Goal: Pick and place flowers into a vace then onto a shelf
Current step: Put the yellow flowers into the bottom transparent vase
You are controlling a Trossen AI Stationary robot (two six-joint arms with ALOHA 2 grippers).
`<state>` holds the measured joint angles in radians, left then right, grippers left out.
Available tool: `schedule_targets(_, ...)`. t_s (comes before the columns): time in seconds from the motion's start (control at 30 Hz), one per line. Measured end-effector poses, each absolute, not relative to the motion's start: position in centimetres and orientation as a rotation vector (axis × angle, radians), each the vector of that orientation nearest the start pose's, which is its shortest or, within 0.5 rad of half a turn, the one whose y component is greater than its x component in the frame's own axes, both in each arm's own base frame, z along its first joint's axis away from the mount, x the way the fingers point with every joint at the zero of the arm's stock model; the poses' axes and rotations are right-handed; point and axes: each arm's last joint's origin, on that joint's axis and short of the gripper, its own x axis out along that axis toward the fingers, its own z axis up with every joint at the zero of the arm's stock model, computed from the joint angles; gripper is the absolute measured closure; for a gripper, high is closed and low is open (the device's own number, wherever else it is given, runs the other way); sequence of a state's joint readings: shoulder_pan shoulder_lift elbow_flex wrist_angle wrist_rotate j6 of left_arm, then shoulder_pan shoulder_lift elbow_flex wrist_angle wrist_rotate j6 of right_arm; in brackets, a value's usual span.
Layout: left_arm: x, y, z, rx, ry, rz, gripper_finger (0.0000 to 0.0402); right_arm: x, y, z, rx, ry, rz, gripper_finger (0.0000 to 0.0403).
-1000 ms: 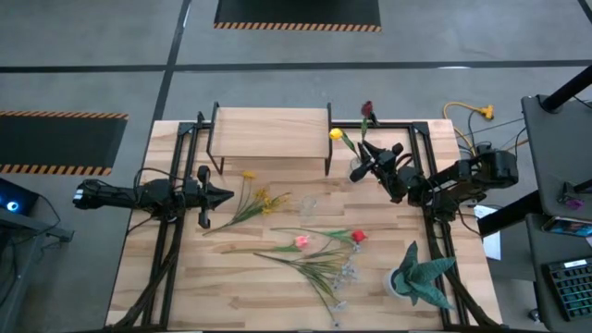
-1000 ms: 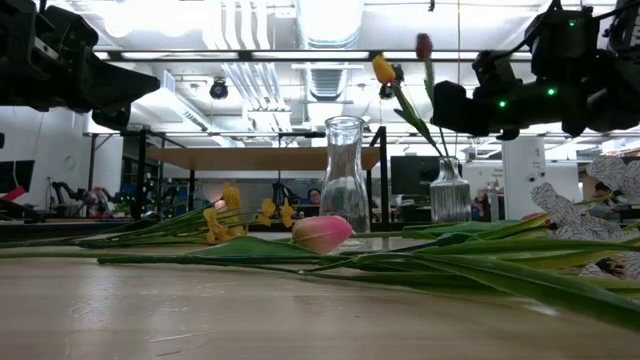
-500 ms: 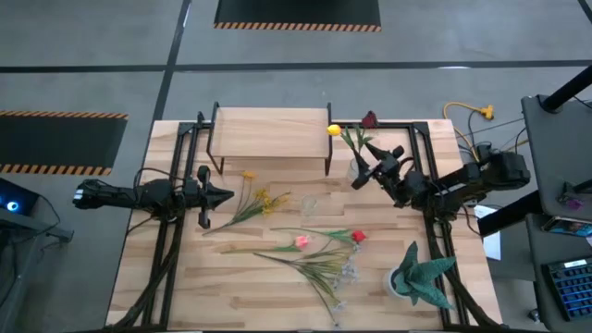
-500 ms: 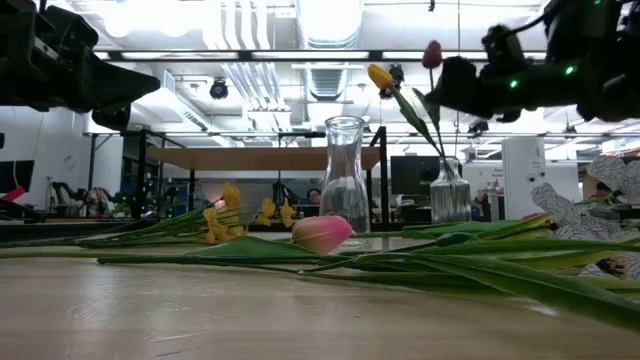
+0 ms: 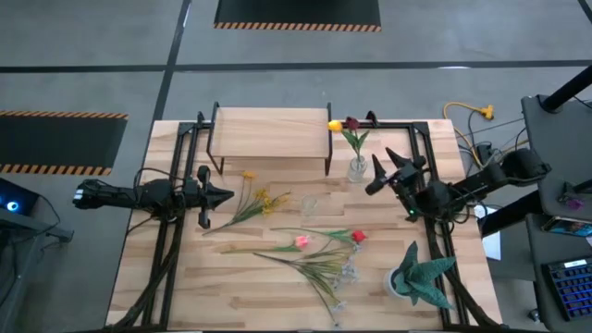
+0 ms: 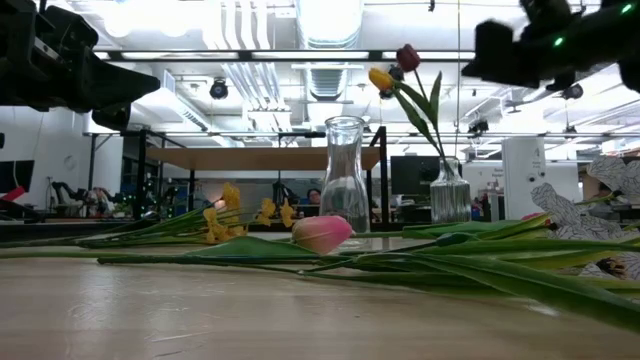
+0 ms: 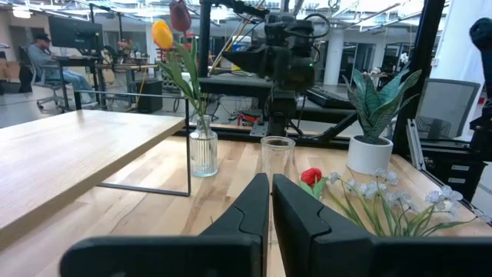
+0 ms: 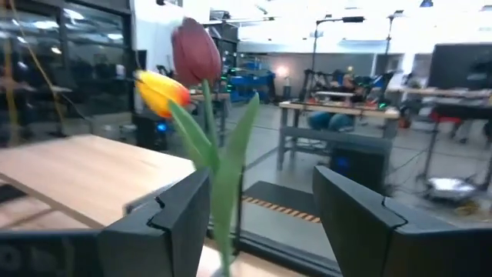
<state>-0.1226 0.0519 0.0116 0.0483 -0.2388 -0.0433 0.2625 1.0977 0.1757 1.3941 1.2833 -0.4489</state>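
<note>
**Right fingers off the stems, second flower now standing in the vase**

What changed: a second ago my right gripper (image 5: 381, 173) was pinched on the dark maroon tulip (image 5: 351, 123) right over the small vase (image 5: 357, 168). Now its fingers are spread wide and hold nothing, and the arm has pulled back from the vase toward the right edge of the counter (image 5: 231, 287). The maroon tulip stands on its own in that vase, next to the yellow tulip (image 5: 334, 126). In the right wrist view both blooms sit just ahead of the open fingers, above the left-hand one, not touching either.

My read: that placement is done. Next is either another stem off the counter or lifting the vase up to the shelf (image 5: 270, 132), which stands just beyond the vase, on the far side from the fingers, with nothing on top.

Left gripper (image 5: 225, 195) is parked, fingers closed on nothing, tips pointing at the yellow sprays lying just ahead of them.

Count:
- Vases: 2. The small one with flowers, plus a taller clear carafe (image 6: 344, 186), empty, mid-counter.
- Flowers in vase: 2 (yellow, maroon).
- Flowers loose on the counter: yellow sprays (image 5: 256, 197), 1 pink tulip (image 5: 301, 241), 1 red bloom (image 5: 358, 237), and a white-blossom sprig (image 5: 344, 276). Stems overlap, so I can't give an exact stem count.
- Shelf: 1.
- Teal potted plant (image 5: 418, 276): 1, near corner, not part of the job.
</note>
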Motion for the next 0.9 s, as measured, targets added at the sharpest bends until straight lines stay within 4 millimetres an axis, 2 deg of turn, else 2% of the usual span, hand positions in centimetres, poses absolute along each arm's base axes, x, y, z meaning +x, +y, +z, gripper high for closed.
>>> schedule_targets(0.3, 10.0, -0.5, 16.8, -0.044, -0.011, 0.116, 0.0399, 14.5, 5.5, 22.9, -0.021, -0.188, -0.739, 0.0201)
schedule_targets(0.5, 10.0, -0.5, 16.8, -0.044, -0.011, 0.116, 0.0399, 13.6, 7.6, 22.6, 0.005, -0.181, -0.544, 0.0220)
schedule_targets(0.73, 10.0, -0.5, 16.8, -0.045, -0.011, 0.116, 0.0399, 13.9, 9.6, 21.3, 0.076, -0.184, 0.041, 0.0223)
schedule_targets(0.9, 10.0, -0.5, 16.8, -0.045, -0.011, 0.116, 0.0399, 14.0, 10.6, 20.7, 0.130, -0.092, 0.309, 0.0223)
